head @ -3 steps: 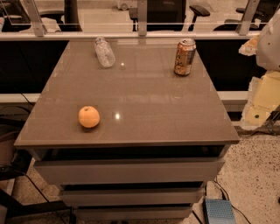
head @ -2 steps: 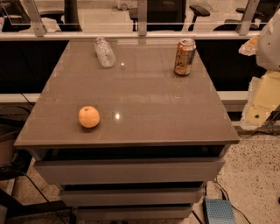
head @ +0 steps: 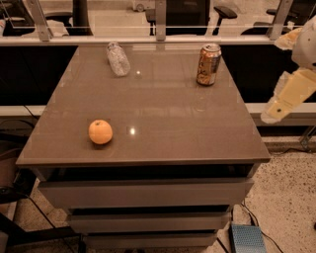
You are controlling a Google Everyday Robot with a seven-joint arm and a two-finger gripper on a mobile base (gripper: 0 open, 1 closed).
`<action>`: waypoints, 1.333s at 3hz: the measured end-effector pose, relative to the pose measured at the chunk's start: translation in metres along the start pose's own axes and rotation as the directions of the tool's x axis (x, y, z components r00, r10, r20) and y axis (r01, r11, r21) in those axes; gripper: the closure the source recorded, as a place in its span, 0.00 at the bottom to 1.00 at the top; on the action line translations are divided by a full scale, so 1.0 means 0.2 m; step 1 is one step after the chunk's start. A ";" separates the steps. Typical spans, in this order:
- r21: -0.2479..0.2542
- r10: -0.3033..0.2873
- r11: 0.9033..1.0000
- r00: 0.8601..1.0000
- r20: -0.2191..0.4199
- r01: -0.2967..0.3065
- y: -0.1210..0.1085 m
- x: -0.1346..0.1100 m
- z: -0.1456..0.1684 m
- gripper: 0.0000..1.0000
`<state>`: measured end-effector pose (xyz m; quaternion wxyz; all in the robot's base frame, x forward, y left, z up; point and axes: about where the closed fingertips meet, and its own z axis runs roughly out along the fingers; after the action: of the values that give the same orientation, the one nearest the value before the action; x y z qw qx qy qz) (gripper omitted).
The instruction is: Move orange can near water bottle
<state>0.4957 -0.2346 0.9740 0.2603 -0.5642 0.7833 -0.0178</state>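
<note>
While the camera view looks down across a brown table (head: 163,106), the orange can (head: 209,64) stands upright near the far right corner of the top, with its silver rim upward. The water bottle (head: 118,59) lies on its side near the far edge, left of the middle, with one end pointing toward the back. Can and bottle are well apart, with bare tabletop between them. An orange (head: 100,132) sits alone on the near left part of the table, well away from both.

The gripper (head: 276,107) hangs off the right side of the table, out past its edge and touching nothing. It is the pale, yellowish end of an arm that enters from the right border, and it sits nearer the camera than the can. It holds nothing that can be seen, and it is wide open.

Below the tabletop are stacked drawers (head: 148,193) with grey fronts. A small blue box (head: 248,239) lies on the speckled floor by the table's near right foot. Behind the table runs a rail (head: 148,40) with metal posts, and beyond it stand dark office chairs (head: 224,12).
</note>
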 end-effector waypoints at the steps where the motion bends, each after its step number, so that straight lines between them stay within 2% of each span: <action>1: 0.072 0.039 0.996 0.995 0.094 -0.046 -0.23 0.02 0.10 0.00; 2: 0.092 0.099 0.989 0.980 0.175 -0.116 -0.43 0.05 0.25 0.00; 3: 0.052 0.180 0.979 0.953 0.243 -0.198 -0.57 0.10 0.47 0.00; 4: 0.052 0.180 0.979 0.953 0.243 -0.198 -0.57 0.10 0.47 0.00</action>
<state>0.6315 -0.2678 0.9213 0.3735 -0.4746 0.7957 0.0452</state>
